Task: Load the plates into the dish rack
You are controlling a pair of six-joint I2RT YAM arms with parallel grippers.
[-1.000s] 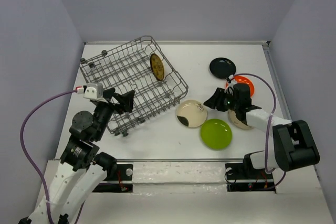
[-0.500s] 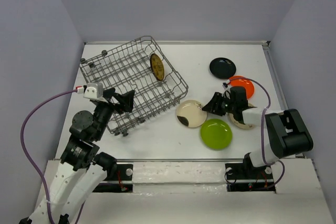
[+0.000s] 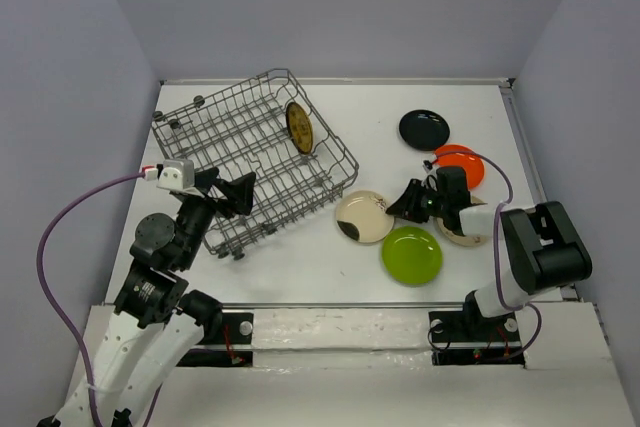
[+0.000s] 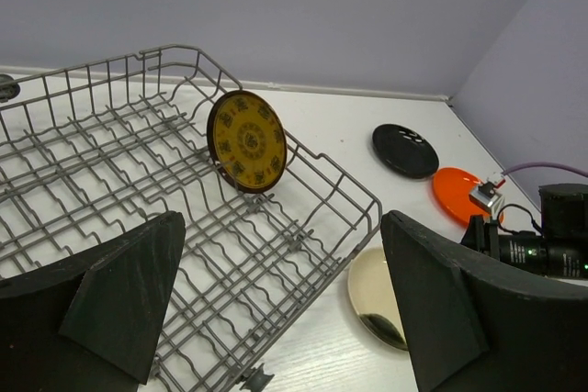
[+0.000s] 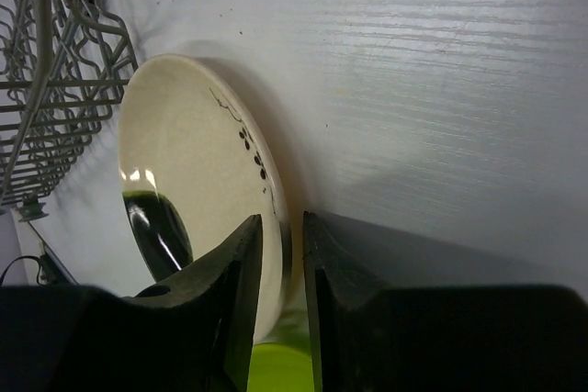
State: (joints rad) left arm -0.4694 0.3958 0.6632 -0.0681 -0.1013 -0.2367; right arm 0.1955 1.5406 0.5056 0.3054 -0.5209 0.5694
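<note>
The dish rack [image 3: 222, 137] [image 4: 367, 201] of grey wire stands at the back left, with the brown-yellow patterned plate [image 3: 299, 126] [image 4: 246, 140] upright between its tines. A cream plate [image 3: 362, 215] [image 5: 184, 162] [image 4: 381, 293] lies flat by the rack's near corner. My right gripper [image 3: 400, 207] [image 5: 282, 227] is low on the table at that plate's right rim, one finger inside and one outside, not yet shut on the rim. The lime green plate [image 3: 411, 255], black plate [image 3: 424, 129] and orange plate [image 3: 468, 164] lie flat nearby. My left gripper [image 3: 235, 195] [image 4: 280, 296] hangs open over the rack's near edge, holding nothing.
A beige plate [image 3: 465, 236] lies partly under the right forearm. The right arm's cable [image 3: 500, 182] loops over the orange plate. Pale lilac walls close the table at the back and right, and the rack sits at an angle to them.
My right gripper has dropped and slid left to the cream plate's rim, and its jaws have narrowed onto it. The left arm and all the plates have stayed put.
</note>
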